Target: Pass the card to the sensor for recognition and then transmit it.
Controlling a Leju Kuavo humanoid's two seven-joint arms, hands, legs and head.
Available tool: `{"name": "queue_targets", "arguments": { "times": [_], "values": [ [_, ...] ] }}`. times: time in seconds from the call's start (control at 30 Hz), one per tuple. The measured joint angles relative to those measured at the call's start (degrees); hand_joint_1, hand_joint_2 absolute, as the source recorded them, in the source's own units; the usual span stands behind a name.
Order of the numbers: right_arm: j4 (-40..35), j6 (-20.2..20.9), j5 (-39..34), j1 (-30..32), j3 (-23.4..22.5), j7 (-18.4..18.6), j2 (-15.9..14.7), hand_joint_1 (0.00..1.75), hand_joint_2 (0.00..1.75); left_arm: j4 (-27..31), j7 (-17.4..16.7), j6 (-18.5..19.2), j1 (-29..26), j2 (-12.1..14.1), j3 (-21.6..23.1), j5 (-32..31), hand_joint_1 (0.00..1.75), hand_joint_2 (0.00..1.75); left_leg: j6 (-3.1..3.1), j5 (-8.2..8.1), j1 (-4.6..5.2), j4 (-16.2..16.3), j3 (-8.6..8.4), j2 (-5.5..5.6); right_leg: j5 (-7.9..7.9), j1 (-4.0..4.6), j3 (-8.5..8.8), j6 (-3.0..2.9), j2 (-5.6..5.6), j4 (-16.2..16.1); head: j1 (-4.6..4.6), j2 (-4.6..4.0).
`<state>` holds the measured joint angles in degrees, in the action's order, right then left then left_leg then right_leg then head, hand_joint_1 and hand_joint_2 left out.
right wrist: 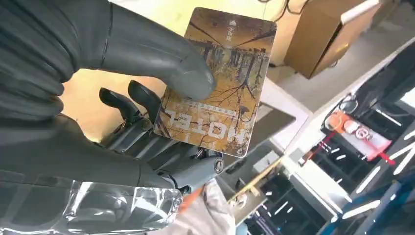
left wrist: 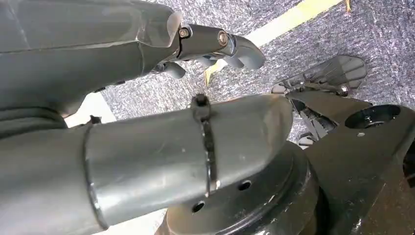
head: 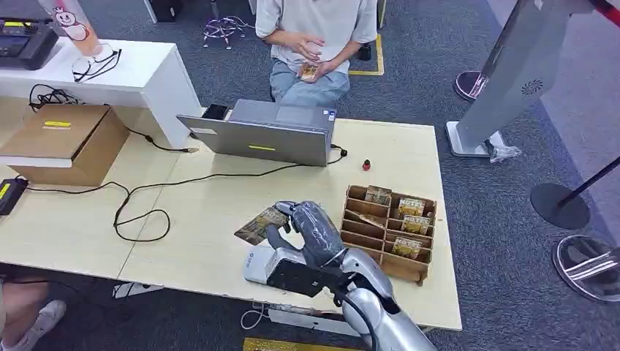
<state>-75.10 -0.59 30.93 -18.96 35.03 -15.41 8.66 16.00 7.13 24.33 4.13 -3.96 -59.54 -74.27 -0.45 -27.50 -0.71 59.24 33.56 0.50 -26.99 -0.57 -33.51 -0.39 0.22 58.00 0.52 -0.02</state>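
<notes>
Over the bench [head: 183, 241], your right hand [head: 311, 230] pinches the card [right wrist: 218, 81]; your left hand [left wrist: 195, 44] hangs, fingers spread, holding nothing

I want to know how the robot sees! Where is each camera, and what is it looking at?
Head view: high on the body, looking down at the table; right hand pinches a card.
Left wrist view: behind the hanging left hand, facing carpet.
Right wrist view: behind the right hand, thumb on the card.
Head and right wrist views share the card and hand.
</notes>
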Motion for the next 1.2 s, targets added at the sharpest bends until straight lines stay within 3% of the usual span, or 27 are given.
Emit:
{"name": "queue_targets", "arguments": {
  "times": [0.37,1.2],
  "values": [
    [2.01,4.38,-5.75,-0.22,1.82,-0.31,0.00,1.75,1.75,0.00,-0.37,0.20,0.00,0.00,0.26,0.20,0.00,0.00,0.00,0.00,0.00,0.00,0.01,0.00,0.00,0.00,0.00,0.00,0.00,0.00,0.02,0.00],
    [7.13,5.55,-7.48,-1.46,3.17,0.09,0.00,1.75,1.75,0.00,-0.61,0.22,0.01,0.00,1.29,0.46,0.00,0.00,0.00,0.00,0.00,0.00,0.01,0.00,0.00,0.00,0.00,0.00,0.00,0.00,0.02,0.00]
  ]
}}
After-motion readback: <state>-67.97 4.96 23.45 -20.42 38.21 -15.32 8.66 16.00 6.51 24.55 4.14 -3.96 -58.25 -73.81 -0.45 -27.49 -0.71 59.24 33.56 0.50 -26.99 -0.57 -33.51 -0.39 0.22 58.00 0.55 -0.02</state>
